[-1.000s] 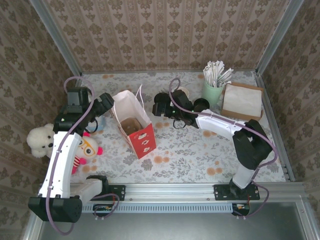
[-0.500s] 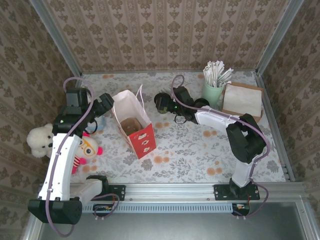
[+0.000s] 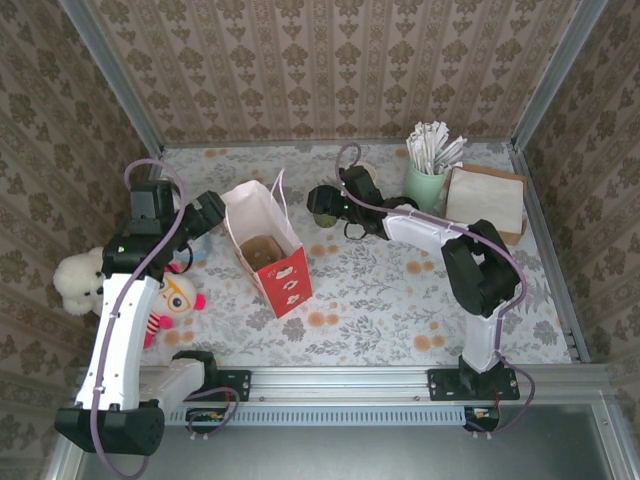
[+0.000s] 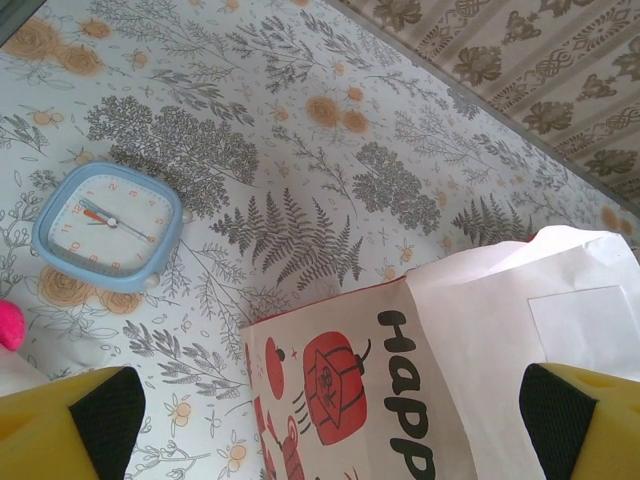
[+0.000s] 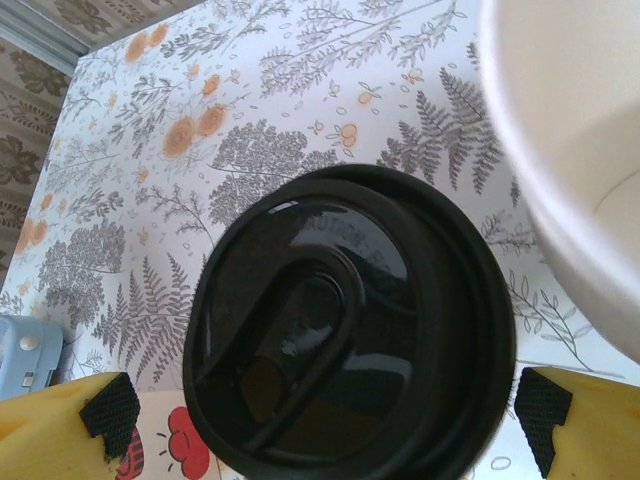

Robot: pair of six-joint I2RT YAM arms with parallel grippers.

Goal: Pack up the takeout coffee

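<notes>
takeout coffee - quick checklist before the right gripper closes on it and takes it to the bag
1. Right gripper open, takeout coffee centred between its pads in the wrist view: ok.
2. Gripper low enough to catch the cup wall rather than the lid: cannot tell.
3. Lid on the cup and looking flat: ok.
4. Clearance from the pale cup close beside it: cannot tell.
5. Paper bag upright, mouth open: ok.
6. Room in the bag, with a brown item already inside: cannot tell.
</notes>
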